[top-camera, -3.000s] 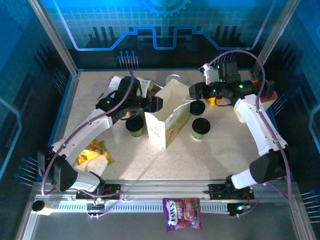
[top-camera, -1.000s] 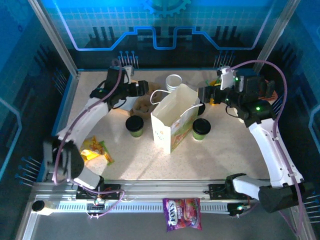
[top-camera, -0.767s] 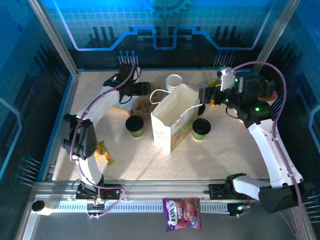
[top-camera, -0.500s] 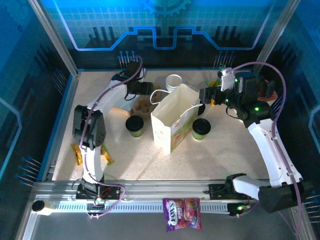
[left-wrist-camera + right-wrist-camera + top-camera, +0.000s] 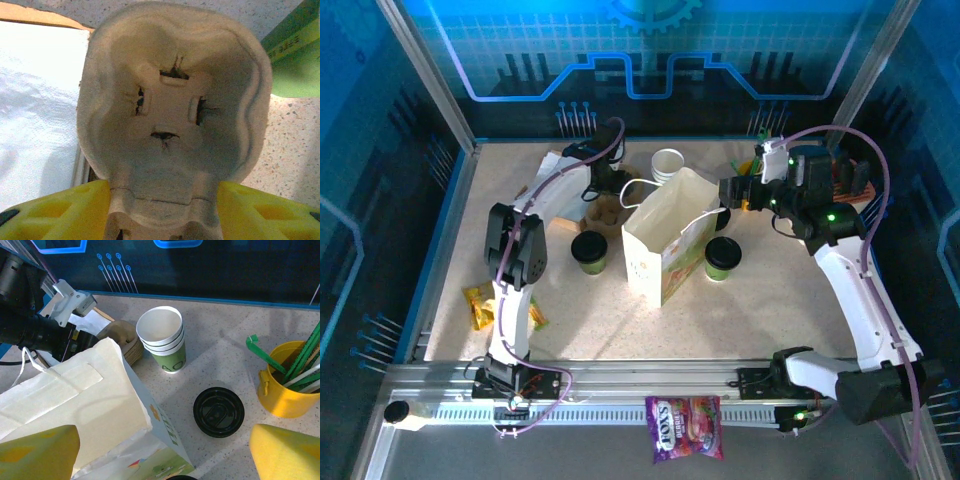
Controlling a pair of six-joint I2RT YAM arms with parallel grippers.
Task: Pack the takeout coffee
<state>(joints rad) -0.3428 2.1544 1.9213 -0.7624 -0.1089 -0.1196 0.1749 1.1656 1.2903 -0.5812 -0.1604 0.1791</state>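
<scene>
Swung behind the paper bag (image 5: 665, 250), left gripper (image 5: 164, 200) is straddling the cup carrier (image 5: 172, 100) to fetch it, grip unclear; right gripper (image 5: 725, 190) is waiting wide.

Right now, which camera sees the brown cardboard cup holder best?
The left wrist view: the cup holder is close up, its moulded pocket and slits clear. The top external view shows it small, beside the paper bag. The right wrist view shows part of it behind the bag.
</scene>
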